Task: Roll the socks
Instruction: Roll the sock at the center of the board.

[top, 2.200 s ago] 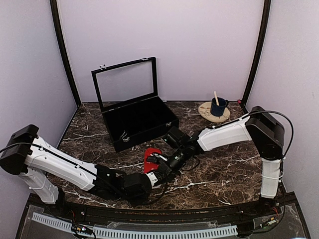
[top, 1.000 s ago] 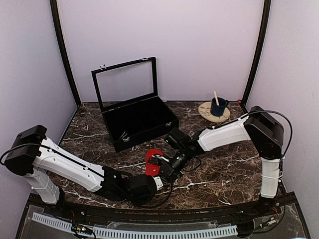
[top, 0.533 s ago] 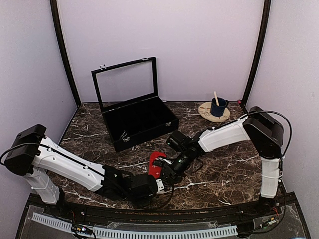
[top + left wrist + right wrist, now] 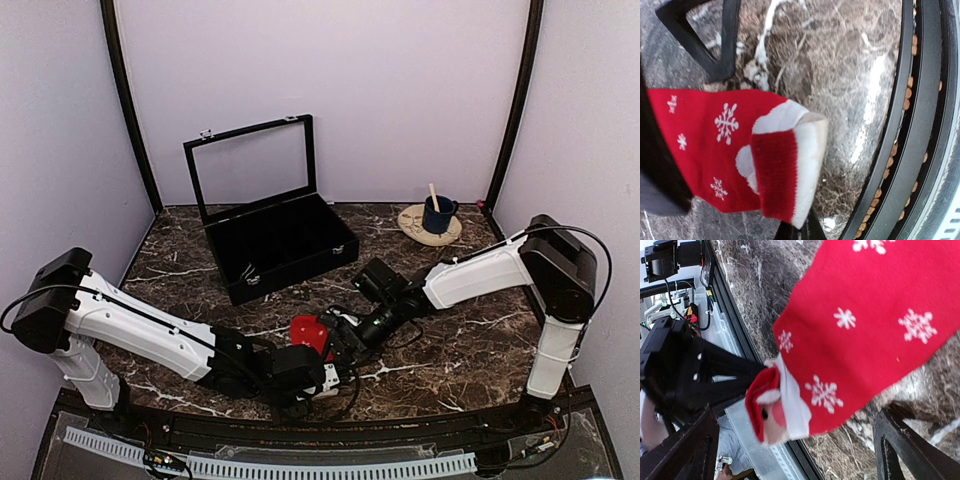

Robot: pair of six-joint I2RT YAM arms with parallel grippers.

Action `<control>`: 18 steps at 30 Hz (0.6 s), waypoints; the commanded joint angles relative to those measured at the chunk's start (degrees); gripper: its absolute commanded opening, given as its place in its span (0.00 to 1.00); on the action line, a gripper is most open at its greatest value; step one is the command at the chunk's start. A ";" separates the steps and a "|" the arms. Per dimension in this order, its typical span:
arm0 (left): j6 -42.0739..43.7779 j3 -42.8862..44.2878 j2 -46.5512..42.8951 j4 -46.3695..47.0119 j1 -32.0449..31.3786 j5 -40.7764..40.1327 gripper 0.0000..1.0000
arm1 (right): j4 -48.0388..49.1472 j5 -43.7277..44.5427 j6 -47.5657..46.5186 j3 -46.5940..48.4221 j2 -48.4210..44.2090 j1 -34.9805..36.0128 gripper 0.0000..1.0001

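Socks (image 4: 308, 331) lay at lower centre of the overhead view on the table (image 4: 460, 345); left gripper (image 4: 799, 231) pinched the folded white cuff (image 4: 809, 150); right gripper (image 4: 343, 335) stood wide open, astride the red fabric, holding nothing; with one pinch only, the fold could spring apart or slip.

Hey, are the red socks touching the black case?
Apart. The top view shows a strip of bare table between the socks and the black case.
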 commanded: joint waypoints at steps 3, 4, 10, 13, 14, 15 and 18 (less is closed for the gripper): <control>-1.00 -0.29 0.33 -3.99 0.84 2.14 0.00 | 0.83 4.25 1.46 -4.83 -1.63 0.22 1.00; -1.22 -0.27 0.43 -4.32 0.97 1.93 0.00 | 1.05 4.56 1.46 -5.38 -1.81 0.22 1.00; -3.77 -1.95 -1.20 -3.64 2.29 1.02 0.00 | 1.29 6.71 0.89 -9.06 -2.48 -0.08 1.00; -4.87 -2.48 -2.38 -3.36 3.14 1.04 0.00 | 2.30 7.59 0.60 -10.69 -2.26 -0.44 1.00; -5.18 -2.69 -2.85 -3.23 3.49 1.14 0.00 | 2.65 7.93 0.58 -11.33 -2.14 -0.56 1.00; -5.65 -2.90 -3.38 -3.06 3.85 1.18 0.00 | 3.11 8.41 0.54 -11.85 -2.14 -0.64 1.00; -7.00 -4.11 -5.20 -2.28 5.10 1.40 0.00 | 3.50 11.12 -0.47 -13.20 -2.07 -0.99 1.00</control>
